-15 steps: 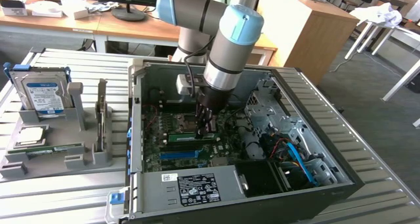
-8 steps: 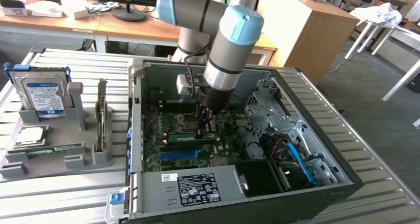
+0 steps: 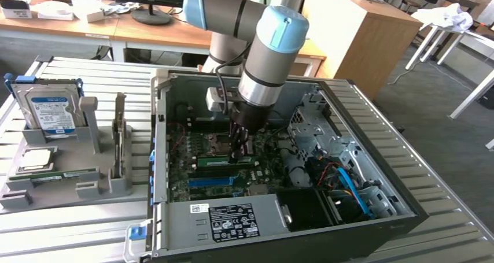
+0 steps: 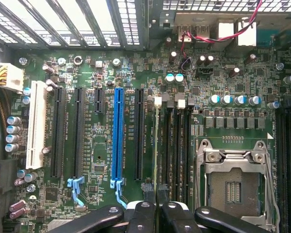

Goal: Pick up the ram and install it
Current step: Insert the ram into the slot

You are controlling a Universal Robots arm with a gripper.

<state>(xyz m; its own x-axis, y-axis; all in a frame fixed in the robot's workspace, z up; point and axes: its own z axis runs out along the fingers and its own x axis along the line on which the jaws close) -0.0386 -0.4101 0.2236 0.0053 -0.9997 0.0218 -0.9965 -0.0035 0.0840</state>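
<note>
The arm is down inside the open computer case (image 3: pixel 371 136), and there is not much room. In the exterior view the case's walls rise at nine and three o'clock of the gripper (image 3: pixel 239 153). A metal drive cage (image 3: pixel 309 130) sits close at two o'clock, and the power supply (image 3: pixel 231 219) with its white label blocks six o'clock. Straight up is the open way out.

The gripper is clamped on the ram (image 3: pixel 220 159), a thin green stick low over the motherboard (image 3: pixel 193 176) that runs from the fingertips toward nine o'clock. From the wrist view the ram (image 4: pixel 157 145) shows edge-on as one pale line. It comes out from between the closed fingers (image 4: pixel 140 213) and sits right along a black memory slot (image 4: pixel 177 145), its far end by a white latch (image 4: pixel 158 102). Whether it is fully seated, I cannot tell.

In the wrist view the CPU socket (image 4: pixel 233 187) lies just beside the memory slots on one side. On the other side sit a blue expansion slot (image 4: pixel 118 136) and a white slot (image 4: pixel 36 126) further off.

Blue cables (image 3: pixel 347 182) curl at four o'clock of the gripper in the exterior view, apart from it. Out on the slatted bench (image 3: pixel 77 234), at nine o'clock of the case, a grey holder (image 3: pixel 115 185) carries a hard drive (image 3: pixel 50 113) and an upright card (image 3: pixel 120 136), well apart from the gripper.
</note>
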